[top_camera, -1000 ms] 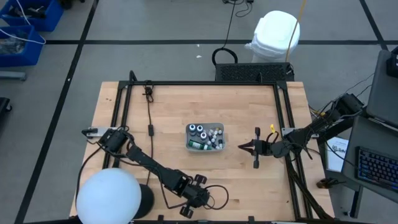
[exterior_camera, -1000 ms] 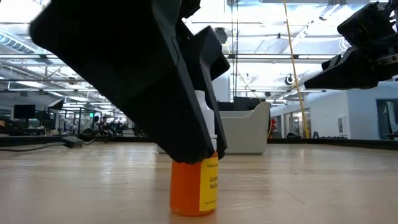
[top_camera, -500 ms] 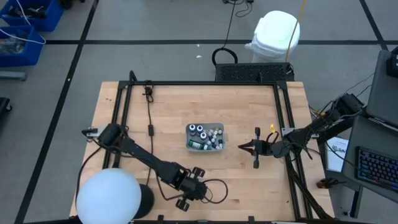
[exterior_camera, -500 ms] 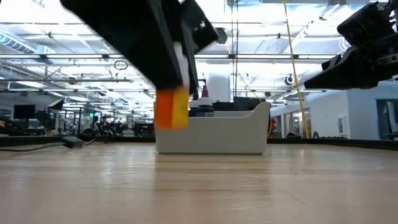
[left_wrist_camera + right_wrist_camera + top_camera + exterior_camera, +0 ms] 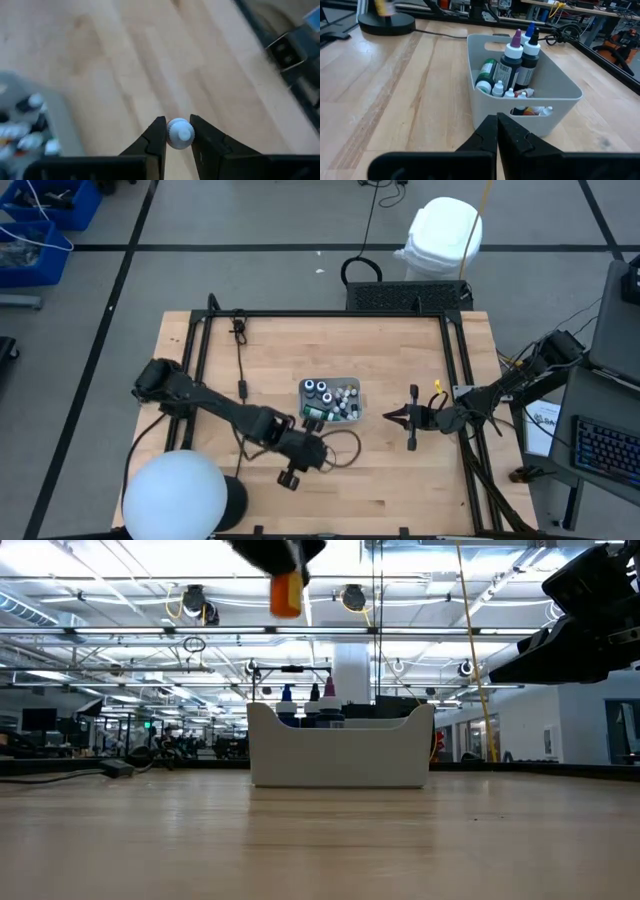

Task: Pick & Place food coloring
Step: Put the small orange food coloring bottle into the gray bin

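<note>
We see the left gripper [image 5: 179,134] clamping a small orange food coloring bottle [image 5: 286,592] near its white cap, aloft beside the tray [image 5: 349,416]; we judge it light, rigid, slippery.

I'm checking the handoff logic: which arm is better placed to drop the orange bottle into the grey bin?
Left. The left gripper already has its jaws clamped on the orange bottle, lifted beside the bin. The right gripper waits shut and empty on the bin's other side.
</note>
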Action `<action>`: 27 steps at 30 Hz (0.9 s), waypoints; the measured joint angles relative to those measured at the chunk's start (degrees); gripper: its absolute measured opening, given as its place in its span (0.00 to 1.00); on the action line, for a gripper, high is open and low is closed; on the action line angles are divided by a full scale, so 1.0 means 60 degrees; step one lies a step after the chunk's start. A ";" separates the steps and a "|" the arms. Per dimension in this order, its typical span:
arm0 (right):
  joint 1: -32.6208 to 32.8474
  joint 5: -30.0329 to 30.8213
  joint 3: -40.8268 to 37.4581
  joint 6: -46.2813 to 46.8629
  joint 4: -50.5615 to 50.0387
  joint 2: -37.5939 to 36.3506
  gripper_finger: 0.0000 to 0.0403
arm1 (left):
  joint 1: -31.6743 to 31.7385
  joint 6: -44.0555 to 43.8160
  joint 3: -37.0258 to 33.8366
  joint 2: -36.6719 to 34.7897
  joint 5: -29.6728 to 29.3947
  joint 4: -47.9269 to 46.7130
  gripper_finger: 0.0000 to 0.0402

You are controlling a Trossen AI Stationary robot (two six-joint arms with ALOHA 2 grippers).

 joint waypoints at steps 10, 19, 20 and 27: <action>0.0000 -0.0004 0.0000 0.0182 -0.0071 0.0000 0.00 | 0.0933 -0.0744 -0.3399 -0.2171 -0.0005 0.1886 0.17; 0.0000 -0.0004 0.0000 0.0236 -0.0009 0.0000 0.00 | 0.1351 -0.2275 -0.3998 -0.2555 -0.0313 0.2151 0.17; 0.0000 -0.0006 0.0000 0.0236 -0.0011 0.0004 0.00 | 0.1351 -0.2202 -0.3764 -0.2447 -0.0313 0.2210 0.17; 0.0000 0.0004 0.0004 0.0227 -0.0007 0.0004 0.00 | 0.1699 -0.0237 -0.1012 -0.0982 -0.0657 0.0575 0.17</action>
